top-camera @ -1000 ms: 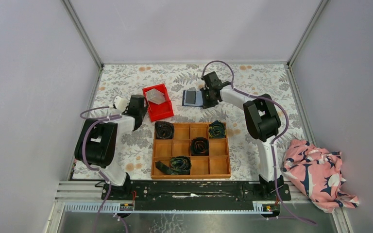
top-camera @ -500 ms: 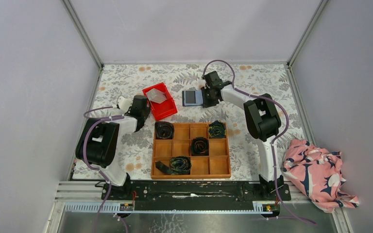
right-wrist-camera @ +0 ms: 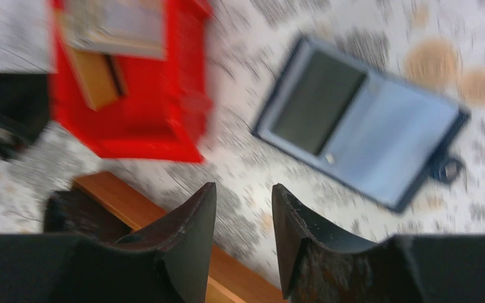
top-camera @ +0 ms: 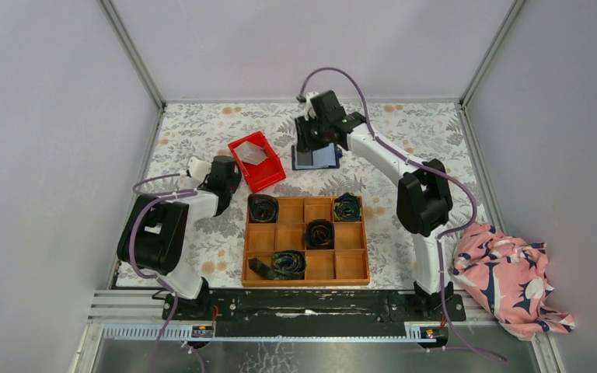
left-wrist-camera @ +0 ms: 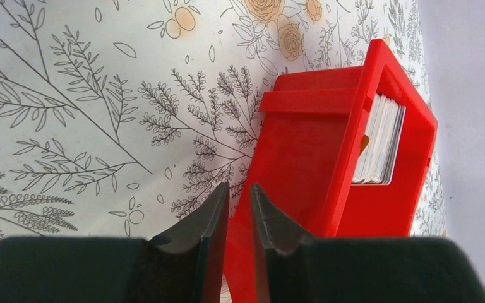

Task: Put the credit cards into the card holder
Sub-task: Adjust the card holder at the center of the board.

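Note:
The card holder (top-camera: 315, 158) lies open on the flowered cloth, navy with pale pockets and a dark card (right-wrist-camera: 319, 101) in one of them. My right gripper (top-camera: 311, 144) hovers over its far left edge; in the blurred right wrist view that gripper (right-wrist-camera: 245, 187) is open and holds nothing, with the card holder (right-wrist-camera: 360, 126) ahead to the right. The credit cards (left-wrist-camera: 379, 139) stand stacked in a red bin (left-wrist-camera: 328, 164), pale ones plus an orange-tan one (right-wrist-camera: 98, 79). My left gripper (left-wrist-camera: 239, 186) is shut on the bin's near wall (top-camera: 237, 167).
A wooden grid tray (top-camera: 305, 241) with dark rolled bundles sits in front of the bin and card holder. A pink patterned cloth (top-camera: 509, 276) lies at the right edge. Grey walls close in the table on three sides.
My right gripper lifted off the card holder's right side, swung up and left over it, and opened. The red bin turned slightly with my left gripper on it.

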Tool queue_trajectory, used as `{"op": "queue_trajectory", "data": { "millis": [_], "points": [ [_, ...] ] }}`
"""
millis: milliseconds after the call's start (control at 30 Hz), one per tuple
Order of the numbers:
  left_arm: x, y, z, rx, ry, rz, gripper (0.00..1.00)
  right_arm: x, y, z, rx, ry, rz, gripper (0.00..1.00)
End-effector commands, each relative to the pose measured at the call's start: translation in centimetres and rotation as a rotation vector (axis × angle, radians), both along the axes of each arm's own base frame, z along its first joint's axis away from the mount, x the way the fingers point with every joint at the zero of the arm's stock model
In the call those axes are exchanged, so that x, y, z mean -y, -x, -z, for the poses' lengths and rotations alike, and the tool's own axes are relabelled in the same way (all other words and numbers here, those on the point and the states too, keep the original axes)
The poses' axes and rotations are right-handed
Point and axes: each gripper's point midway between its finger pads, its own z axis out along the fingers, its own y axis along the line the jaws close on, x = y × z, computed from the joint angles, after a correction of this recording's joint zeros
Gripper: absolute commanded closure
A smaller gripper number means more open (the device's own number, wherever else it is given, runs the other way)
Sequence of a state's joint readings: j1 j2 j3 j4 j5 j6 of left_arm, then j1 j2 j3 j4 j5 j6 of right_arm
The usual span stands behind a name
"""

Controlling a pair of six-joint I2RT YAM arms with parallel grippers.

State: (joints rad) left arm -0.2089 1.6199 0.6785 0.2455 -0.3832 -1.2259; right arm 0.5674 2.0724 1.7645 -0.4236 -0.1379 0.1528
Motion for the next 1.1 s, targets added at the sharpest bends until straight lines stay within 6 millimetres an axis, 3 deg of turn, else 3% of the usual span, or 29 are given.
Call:
{"op": "queue_trajectory", "data": {
  "millis": [0, 167, 267, 433, 600, 700, 833, 1067],
  "points": [
    [-0.2, -0.3, -1.8, 0.085, 0.02, -0.028, 0.74, -5.2, -0.5, -4.9, 0.062, -0.123, -0.147, 0.54],
    [-0.4, 0.0, -2.1, 0.111, 0.028, -0.015, 0.72, -9.5, -1.7, -5.8, 0.092, -0.169, -0.224, 0.5],
    [-0.4, -0.1, -2.0, 0.123, 0.037, 0.006, 0.71, -11.6, -2.3, -5.3, 0.094, -0.206, -0.26, 0.46],
    [-0.1, -0.2, -1.6, 0.16, 0.075, 0.029, 0.69, -14.2, -2.8, -4.2, 0.11, -0.279, -0.298, 0.42],
    [-1.0, -0.1, -1.0, 0.167, 0.105, -0.013, 0.68, -16.3, -3.0, -3.4, 0.158, -0.29, -0.337, 0.41],
    [-1.3, -0.5, -1.1, 0.172, 0.113, -0.024, 0.68, -16.5, -3.5, -2.6, 0.2, -0.229, -0.319, 0.41],
    [-1.6, -0.9, -1.5, 0.176, 0.103, -0.035, 0.68, -15.0, -4.3, -2.2, 0.277, -0.131, -0.273, 0.4],
    [-1.7, -1.4, -1.0, 0.174, 0.111, -0.042, 0.68, -13.3, -4.6, 1.0, 0.253, 0.008, -0.277, 0.41]
  ]
}}
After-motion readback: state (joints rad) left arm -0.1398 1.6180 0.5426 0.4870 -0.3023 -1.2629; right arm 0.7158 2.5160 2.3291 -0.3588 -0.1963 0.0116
